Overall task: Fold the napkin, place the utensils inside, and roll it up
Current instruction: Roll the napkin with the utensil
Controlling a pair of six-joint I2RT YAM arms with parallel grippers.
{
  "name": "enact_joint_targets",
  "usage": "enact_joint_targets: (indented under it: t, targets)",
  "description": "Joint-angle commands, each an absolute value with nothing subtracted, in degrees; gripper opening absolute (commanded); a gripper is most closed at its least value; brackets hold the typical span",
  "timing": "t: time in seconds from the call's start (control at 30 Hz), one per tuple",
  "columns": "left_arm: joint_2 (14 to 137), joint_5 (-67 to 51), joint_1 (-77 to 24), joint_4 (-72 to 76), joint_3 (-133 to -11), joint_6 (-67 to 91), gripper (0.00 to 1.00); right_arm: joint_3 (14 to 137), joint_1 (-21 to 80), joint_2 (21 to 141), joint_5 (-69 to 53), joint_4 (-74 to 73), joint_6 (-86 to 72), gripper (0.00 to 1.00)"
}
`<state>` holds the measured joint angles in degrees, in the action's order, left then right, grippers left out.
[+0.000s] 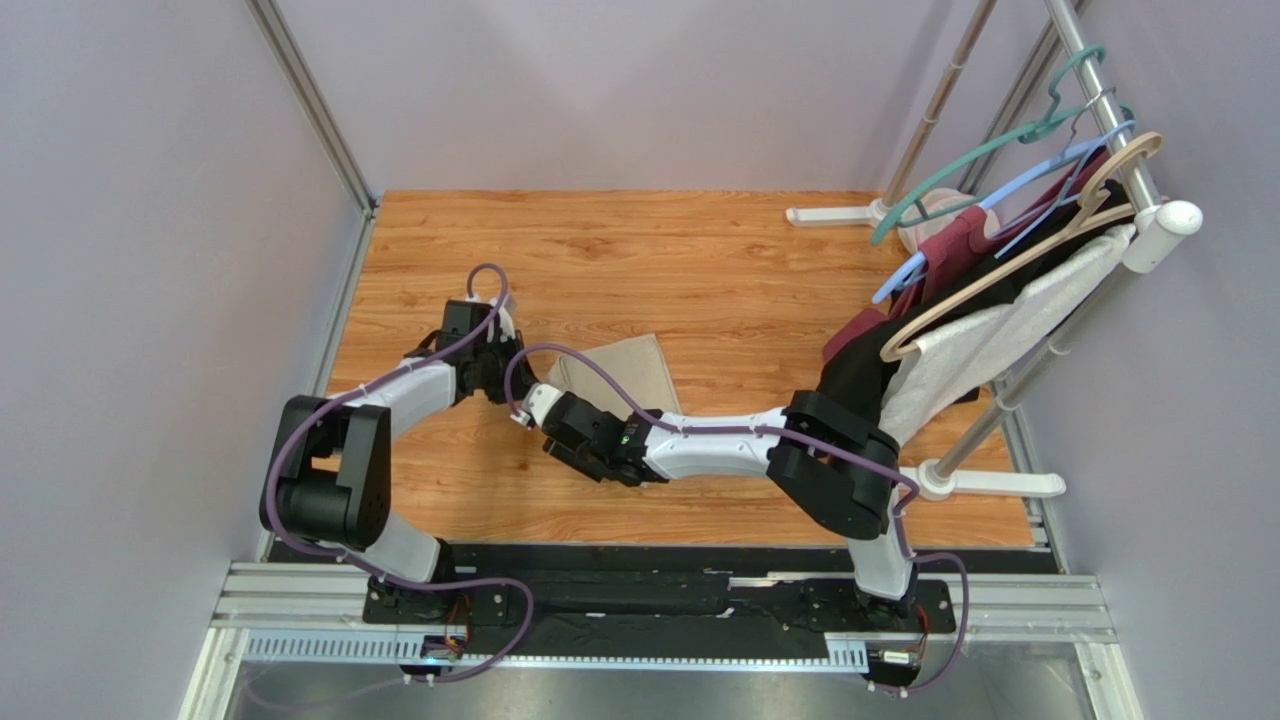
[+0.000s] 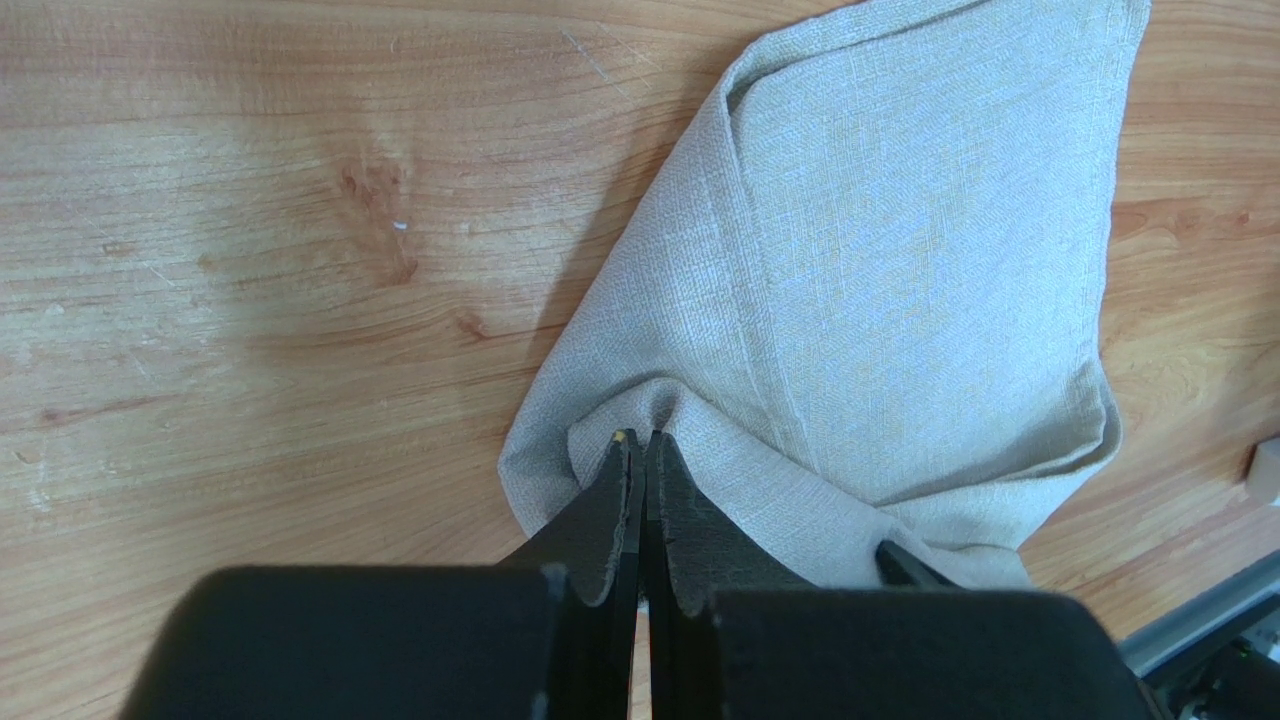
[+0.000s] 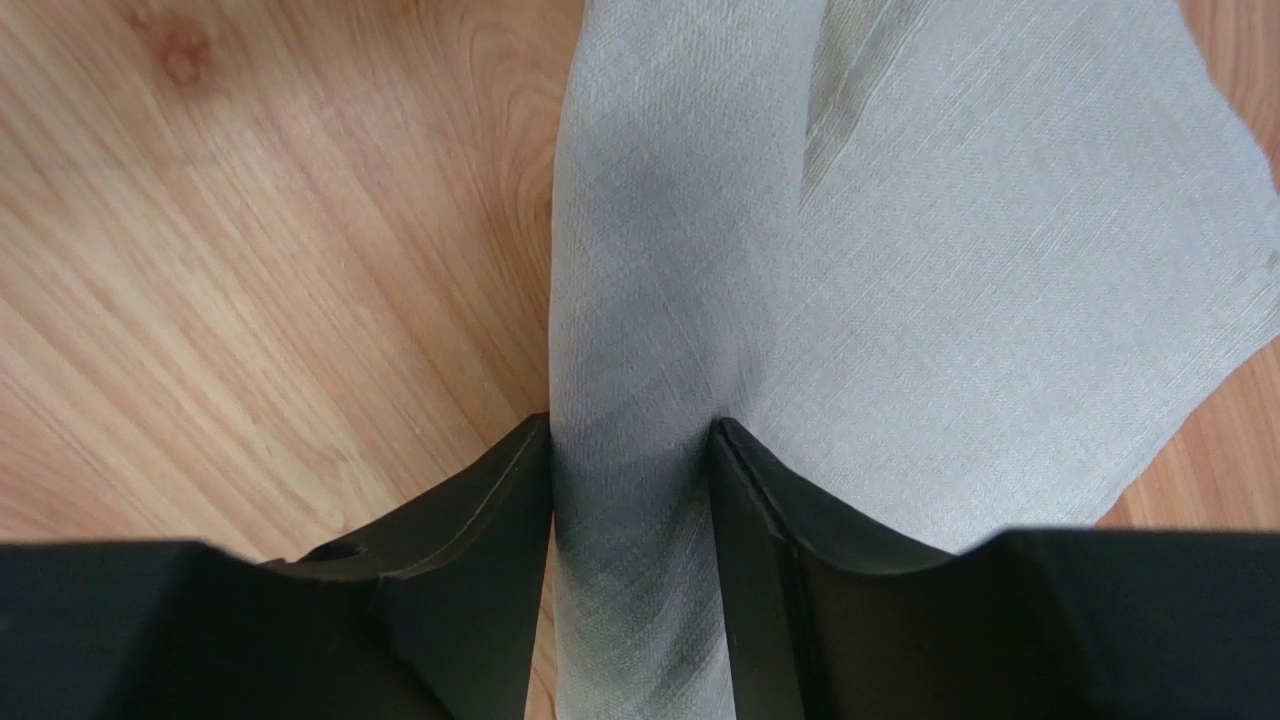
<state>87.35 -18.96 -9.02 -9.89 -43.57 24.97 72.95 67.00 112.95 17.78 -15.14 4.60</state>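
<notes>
Left tool [image 2: 643,458] clenched on napkin [image 2: 902,270] edge, fabric puckered at tips. Right tool [image 3: 631,450] straddling a raised fold of same napkin [image 3: 962,255], jaws partly apart, touching cloth both sides; can't tell if gripped. Napkin folded, lying mid desk [image 1: 721,270], both tools at its edges; garment rack [image 1: 1052,240] well to napkin's right.

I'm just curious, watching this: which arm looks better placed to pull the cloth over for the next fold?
Probably the left. The left gripper is already shut on the napkin, pinching its edge. The right gripper only straddles a raised fold, jaws apart.
</notes>
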Motion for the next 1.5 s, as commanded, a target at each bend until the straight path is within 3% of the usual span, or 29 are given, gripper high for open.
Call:
enact_joint_targets:
  t: [0.0, 0.27, 0.33, 0.47, 0.5, 0.6, 0.9, 1.47]
  targets:
    - [87.63, -19.25, -9.05, -9.76, -45.35, 23.82, 0.00, 74.97, 67.06, 115.74, 20.56, -13.27, 5.19, 0.43]
    - [87.36, -20.56, -9.05, -8.27, -44.91, 24.08, 0.02, 73.04, 63.38, 116.37, 14.87, -14.32, 2.20, 0.27]
    - [86.14, -20.57, -9.05, -7.65, -44.82, 24.26, 0.14, 72.43, 61.80, 115.85, 8.81, -14.50, 0.88, 0.20]
    - [82.19, -16.89, -9.05, -7.73, -44.65, 25.66, 0.69, 70.49, 58.89, 114.18, -2.69, -14.94, -2.63, 0.13]
    - [81.31, -14.44, -9.05, -7.73, -44.30, 25.75, 0.76, 70.49, 58.28, 113.82, -7.34, -15.12, -3.07, 0.12]
    - [78.05, -10.13, -8.97, -7.39, -43.07, 26.19, 0.85, 70.23, 55.64, 112.85, -16.48, -15.56, -5.62, 0.11]
    - [71.72, -9.57, -9.05, -4.05, -37.10, 25.93, 0.86, 71.45, 48.35, 115.30, -35.92, -13.80, -10.98, 0.10]
    - [74.18, -17.40, -8.97, 4.83, -33.40, 24.70, 0.79, 75.32, 38.76, 124.98, -51.24, -10.90, -19.25, 0.08]
